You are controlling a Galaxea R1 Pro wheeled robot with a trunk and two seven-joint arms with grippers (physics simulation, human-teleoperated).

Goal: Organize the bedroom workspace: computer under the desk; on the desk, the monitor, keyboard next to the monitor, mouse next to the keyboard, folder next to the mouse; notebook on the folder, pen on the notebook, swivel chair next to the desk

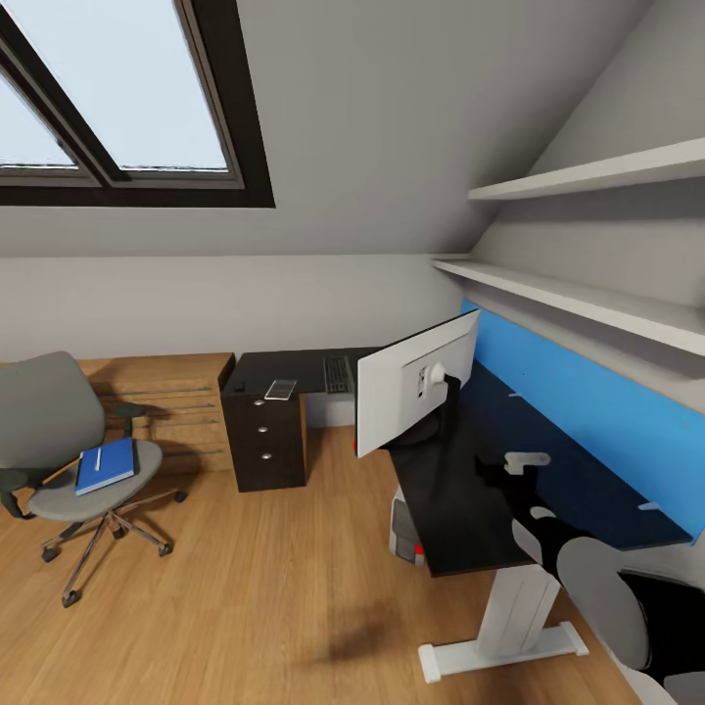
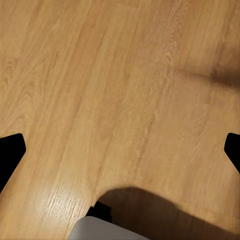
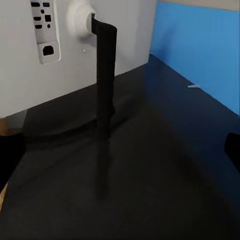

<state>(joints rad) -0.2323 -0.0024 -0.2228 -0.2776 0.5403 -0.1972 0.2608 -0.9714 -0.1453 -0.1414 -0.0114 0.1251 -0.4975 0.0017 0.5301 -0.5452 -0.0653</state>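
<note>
1. Right arm (image 1: 587, 578): black and grey links at the near right corner of the head view, over the near end of the desk (image 1: 470, 519). Its gripper's dark fingertips (image 3: 233, 146) just entered the edges of the right wrist view, set wide apart, nothing between them, above the glossy black top.
2. Left gripper (image 2: 120, 150): fingertips at opposite edges of its wrist view, spread wide, empty, above bare light wood floor (image 2: 100, 90).
3. Desk: L-shaped, black top, white leg at the near end, blue panel (image 1: 587, 392) along the wall side.
4. Computer (image 1: 403, 534): grey tower on the floor under the near desk section, partly hidden.
5. Monitor (image 1: 411, 392): stood on the desk, white back toward the camera, black stand on a round base.
6. Swivel chair (image 1: 69, 460): stood well apart from the desk, at left; grey seat, chrome star base.
7. Folder (image 1: 105, 465): blue, flat on the chair seat; thin white pen (image 1: 97, 462) lay on it.
8. Drawer unit (image 1: 266, 441): dark, three round knobs, under the far desk wing.
9. Keyboard (image 1: 337, 373): flat on the far wing, behind the monitor.
10. Notebook (image 1: 280, 389): small, pale-edged, on the far wing above the drawers.
11. Room: sloped grey walls, dark-framed skylight (image 1: 127, 98), two white shelves (image 1: 587, 235) at right.
</note>
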